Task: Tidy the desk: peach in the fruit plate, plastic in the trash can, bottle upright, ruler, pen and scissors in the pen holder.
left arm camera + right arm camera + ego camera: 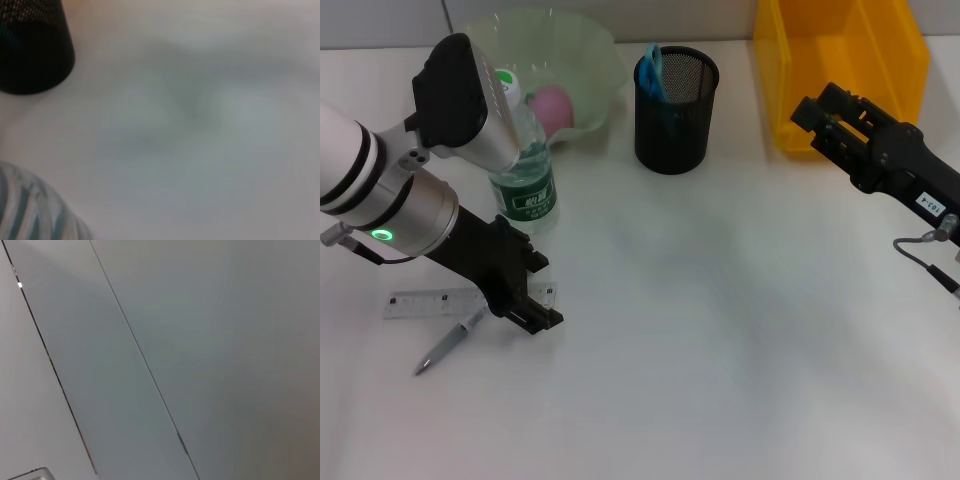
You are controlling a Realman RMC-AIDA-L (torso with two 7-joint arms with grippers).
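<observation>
On the white desk [720,330], the left gripper [525,300] is low at the front left, right over the transparent plastic ruler [415,302], which lies flat. Its black fingers [542,318] touch or nearly touch the ruler end; they are open, and no object is seen lifted. The grey metal pen [448,345] lies diagonal just in front of the ruler, its upper end next to the gripper.

The clear plastic bottle w/ green label [525,185] stands upright behind the gripper, partly hidden by the left arm's wrist, just beside the pale green translucent fruit plate [590,45]. The pink peach [554,108] is inside this plate. In the left wrist view the ribbed bottle wall [30,210] shows in one corner and the black mesh pen holder [32,50] in another.

The pen holder [677,100] stands at the back centre, near the plate but apart from it, w/ blue-handled scissors [653,68] standing in it, handles up.

The yellow plastic bin [840,70], i.e. the trash can, is at the back right. The right gripper [810,115] hangs above the desk in front of this bin, its tip at the bin's near wall; it holds nothing visible, and the jaws are part open. The right wrist view shows only grey wall panels.
</observation>
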